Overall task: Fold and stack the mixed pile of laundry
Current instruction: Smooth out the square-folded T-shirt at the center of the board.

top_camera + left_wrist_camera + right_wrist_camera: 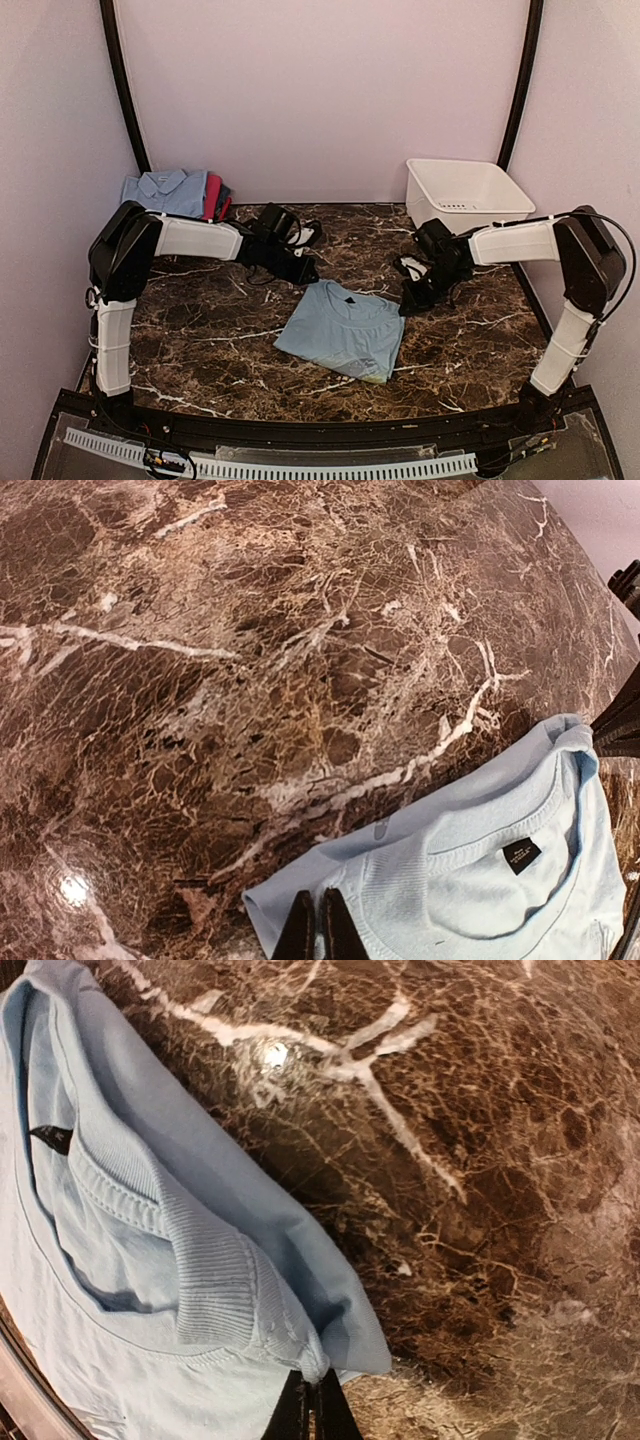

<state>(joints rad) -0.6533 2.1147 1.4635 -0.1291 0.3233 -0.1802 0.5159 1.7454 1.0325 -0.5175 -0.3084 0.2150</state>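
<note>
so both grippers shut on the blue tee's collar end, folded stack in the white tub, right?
One error: the top external view shows the folded stack on the table, far-left corner, and the white tub far right. The left gripper and right gripper are shut on the collar end of the blue tee.

White arm links [195, 238], black joints [125, 250], black cables [622, 245]

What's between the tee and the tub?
The right claw and its wrist sit between tee and tub, over marble; top view shows it.
</note>
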